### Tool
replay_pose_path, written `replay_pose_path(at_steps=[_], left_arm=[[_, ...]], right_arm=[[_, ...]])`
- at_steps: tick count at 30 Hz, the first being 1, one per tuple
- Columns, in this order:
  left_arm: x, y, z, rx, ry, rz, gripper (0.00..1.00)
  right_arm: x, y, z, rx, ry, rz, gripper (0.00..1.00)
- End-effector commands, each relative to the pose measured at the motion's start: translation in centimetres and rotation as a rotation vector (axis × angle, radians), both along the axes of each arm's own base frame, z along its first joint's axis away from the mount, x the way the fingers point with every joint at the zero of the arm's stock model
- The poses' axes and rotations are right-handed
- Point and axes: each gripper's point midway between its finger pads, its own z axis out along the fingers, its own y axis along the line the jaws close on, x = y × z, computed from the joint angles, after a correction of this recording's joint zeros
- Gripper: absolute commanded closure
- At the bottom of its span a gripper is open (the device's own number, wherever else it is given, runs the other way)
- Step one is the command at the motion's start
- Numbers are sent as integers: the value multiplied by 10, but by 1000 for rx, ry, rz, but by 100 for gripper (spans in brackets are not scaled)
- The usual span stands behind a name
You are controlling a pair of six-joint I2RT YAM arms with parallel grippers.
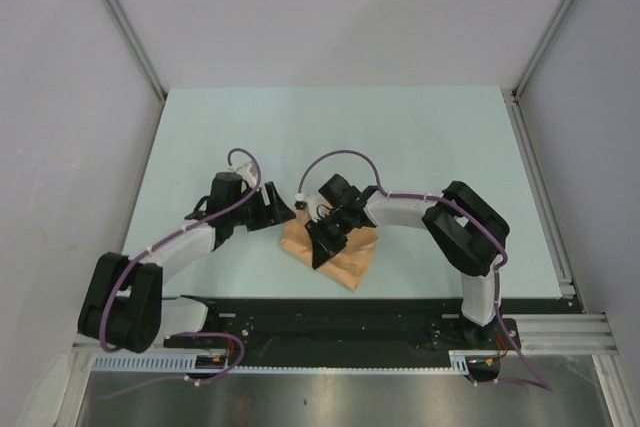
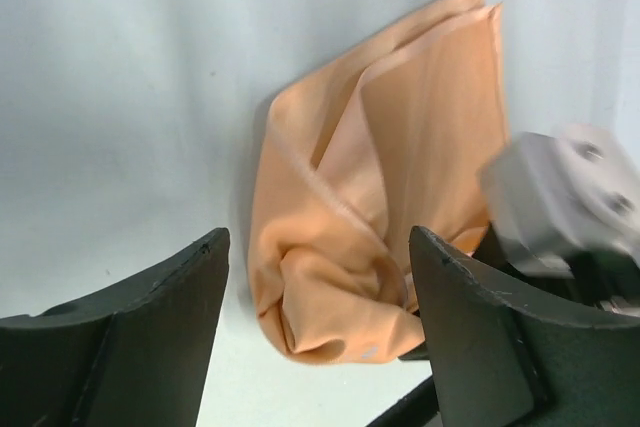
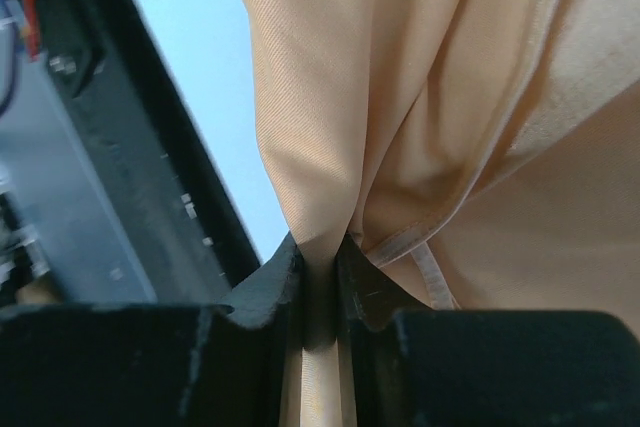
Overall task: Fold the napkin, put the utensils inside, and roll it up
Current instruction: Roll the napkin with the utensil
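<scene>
The peach-orange napkin (image 1: pixel 345 253) lies bunched and partly rolled near the table's front edge, between the two arms. My right gripper (image 3: pixel 320 257) is shut on a fold of the napkin (image 3: pixel 420 97), with cloth pinched between its jaws. My left gripper (image 2: pixel 318 247) stands open just left of the napkin (image 2: pixel 370 217), whose rolled end lies between the fingers without touching them. In the top view the left gripper (image 1: pixel 283 212) sits at the cloth's left edge and the right gripper (image 1: pixel 328 237) is over it. The utensils are hidden.
The pale table (image 1: pixel 400 137) stretches behind the arms. A black rail (image 1: pixel 330 322) runs along the near edge just below the napkin. Grey walls enclose the back and sides.
</scene>
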Motion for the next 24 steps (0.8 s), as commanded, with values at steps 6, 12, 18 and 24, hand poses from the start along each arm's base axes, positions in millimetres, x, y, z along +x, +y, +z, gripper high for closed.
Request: replay_pose_path(at_steps=[6,12,18,24], left_arm=[[-20,-4,7,-66,-139,-41,31],[-34,-11,4,-117,-140,-84,37],[-42,-16,-5,-146,-118,-97,40],[-38,-18,-8,-150,-113,-96,45]], right_arm=[[-7,7,22,159,372,6,91],[3,3,7,138,453,-26,91],[8,-1,-3,125,480,-43,91],[7,-2,-8,111,488,-44,91]])
